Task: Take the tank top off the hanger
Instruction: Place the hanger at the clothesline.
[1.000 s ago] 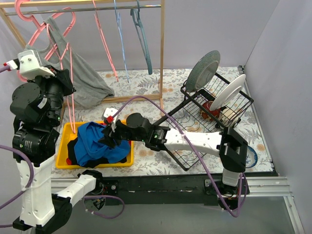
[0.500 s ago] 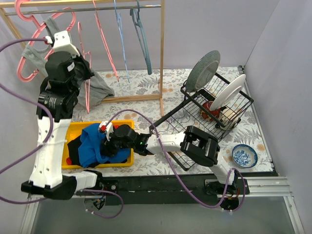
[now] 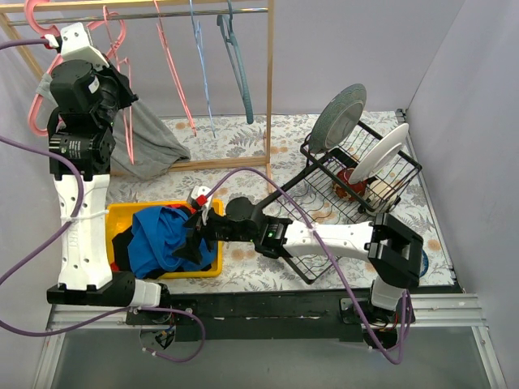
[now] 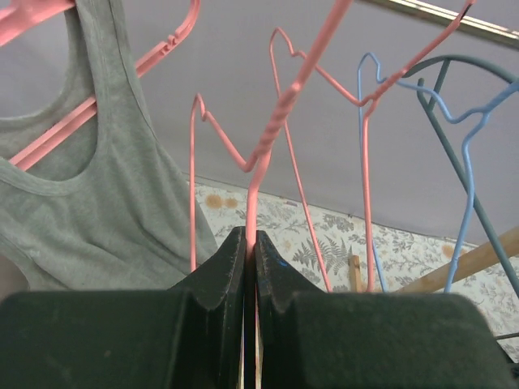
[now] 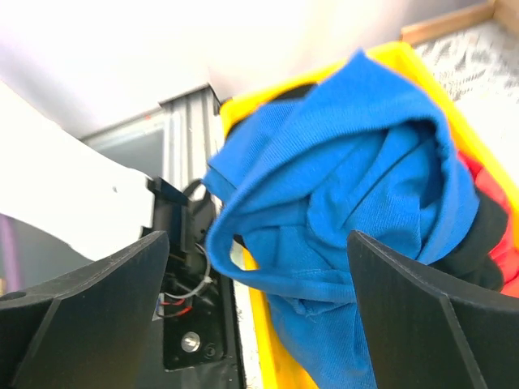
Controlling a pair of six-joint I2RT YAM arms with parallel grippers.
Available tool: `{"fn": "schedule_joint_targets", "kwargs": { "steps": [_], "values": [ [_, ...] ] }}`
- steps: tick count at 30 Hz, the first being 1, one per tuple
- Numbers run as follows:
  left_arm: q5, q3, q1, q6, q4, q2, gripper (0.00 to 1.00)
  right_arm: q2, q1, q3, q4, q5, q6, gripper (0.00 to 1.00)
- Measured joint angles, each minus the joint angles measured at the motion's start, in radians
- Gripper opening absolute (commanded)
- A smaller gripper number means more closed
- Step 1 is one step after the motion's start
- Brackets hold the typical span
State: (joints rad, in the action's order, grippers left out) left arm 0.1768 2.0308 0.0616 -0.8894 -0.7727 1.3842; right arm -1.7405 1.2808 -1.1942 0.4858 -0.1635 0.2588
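The grey tank top (image 3: 150, 142) hangs from a thick pink hanger (image 3: 36, 28) at the rail's left end and drapes down to the table. In the left wrist view the tank top (image 4: 89, 203) is left of my fingers. My left gripper (image 3: 112, 83) is high by the rail, shut on a thin pink hanger wire (image 4: 276, 130), in the left wrist view (image 4: 250, 241). I cannot tell whether this wire carries the top. My right gripper (image 3: 196, 231) is open just over blue cloth (image 5: 357, 211) in the yellow bin (image 3: 207, 267); the gripper also shows in the right wrist view (image 5: 259, 316).
A wooden clothes rack (image 3: 269, 89) holds more pink and blue hangers (image 3: 235, 65). A black dish rack (image 3: 357, 178) with plates stands at the right, a small patterned bowl (image 3: 418, 259) near the front right. The bin holds blue, black and red clothes.
My left gripper has moved toward the rail with the pink wire in it. My right gripper has shifted slightly right over the bin, still open.
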Motion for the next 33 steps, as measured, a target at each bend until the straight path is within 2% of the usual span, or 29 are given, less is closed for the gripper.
{"fn": "schedule_joint_targets", "kwargs": {
  "steps": [7, 14, 27, 30, 33],
  "values": [
    [-0.086, 0.051, -0.008, 0.01, 0.063, 0.027, 0.0, 0.054, 0.0, 0.014, -0.015, 0.003, 0.0, 0.99],
    [-0.121, 0.164, -0.035, 0.03, 0.08, 0.153, 0.0, 0.098, 0.0, 0.032, -0.031, 0.004, -0.002, 0.99],
    [-0.193, 0.122, -0.054, 0.048, 0.145, 0.199, 0.0, 0.158, 0.0, 0.032, -0.031, 0.003, -0.004, 0.98],
    [-0.203, 0.122, -0.054, 0.049, 0.153, 0.201, 0.08, 0.158, 0.0, 0.032, -0.032, 0.003, -0.004, 0.99],
    [-0.204, 0.12, -0.054, 0.049, 0.153, 0.201, 0.09, 0.158, 0.0, 0.032, -0.035, 0.003, -0.004, 0.99]
  ]
}}
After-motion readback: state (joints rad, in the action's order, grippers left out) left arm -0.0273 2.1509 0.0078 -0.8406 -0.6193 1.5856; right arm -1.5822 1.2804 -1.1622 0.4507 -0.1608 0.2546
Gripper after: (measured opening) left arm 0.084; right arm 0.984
